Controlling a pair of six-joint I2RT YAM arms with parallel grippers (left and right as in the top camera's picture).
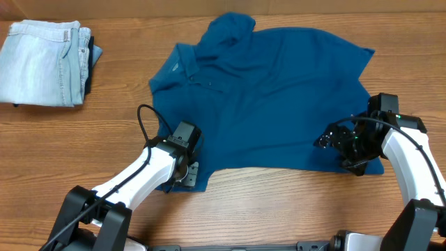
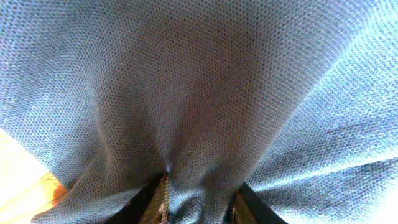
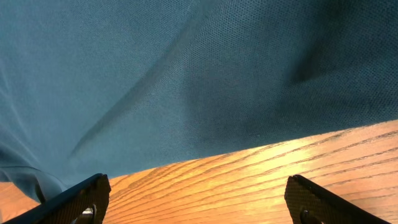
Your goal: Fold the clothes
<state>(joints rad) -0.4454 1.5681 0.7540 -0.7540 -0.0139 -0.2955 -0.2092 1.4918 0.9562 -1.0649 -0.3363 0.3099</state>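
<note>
Here the left gripper [image 2: 202, 202] is part open at a pucker of the shirt [image 1: 265, 90] at its near-left corner, probably to lift that edge for a fold. The right gripper [image 3: 199, 205] hangs spread wide over bare worktop [image 1: 279, 206] at the near-right hem, holding nothing. The shirt lies flat mid-worktop, a soft teal knit with creases radiating from the pucker. Folded pale jeans [image 1: 42, 63] sit well apart.

Overhead looks down at an angle on part of the surface [image 1: 279, 209]; both wrist views press close on the shirt [image 1: 265, 90] it shows.
</note>
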